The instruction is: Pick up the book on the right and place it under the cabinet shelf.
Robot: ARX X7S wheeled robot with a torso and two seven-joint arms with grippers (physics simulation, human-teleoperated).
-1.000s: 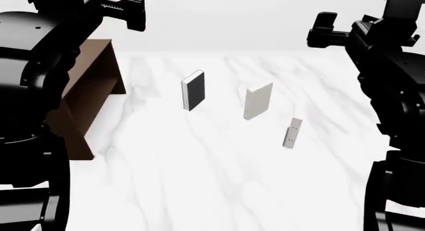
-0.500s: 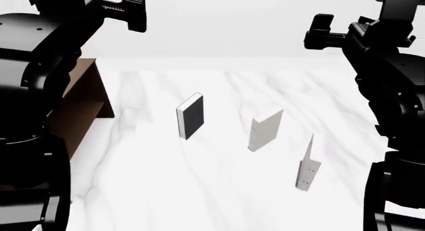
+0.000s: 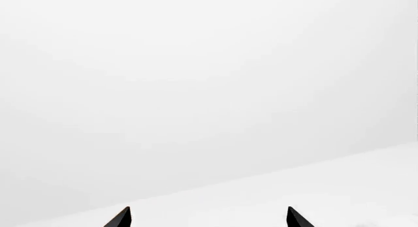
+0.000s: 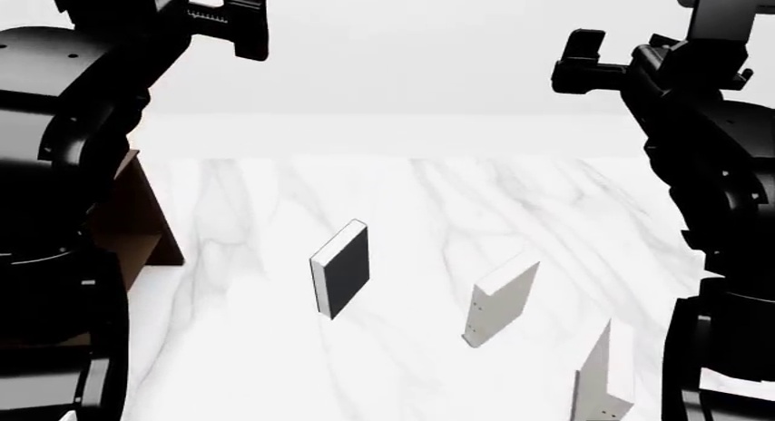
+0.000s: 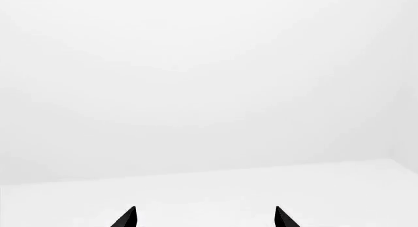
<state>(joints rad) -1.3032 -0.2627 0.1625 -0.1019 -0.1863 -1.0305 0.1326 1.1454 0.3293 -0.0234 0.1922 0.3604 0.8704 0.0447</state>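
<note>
Spanning pale walls, white veined marble tabletop [image 4: 400, 221]

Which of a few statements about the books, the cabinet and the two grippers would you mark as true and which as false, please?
1. Three books stand upright on the marble table. True.
2. The black-covered book is the rightmost. False: the thin pale book is rightmost.
3. The right gripper holds the thin book. False: it is raised, open and empty.
4. The cabinet is at the left, partly hidden by the left arm. True.
5. The left gripper is open. True.
</note>
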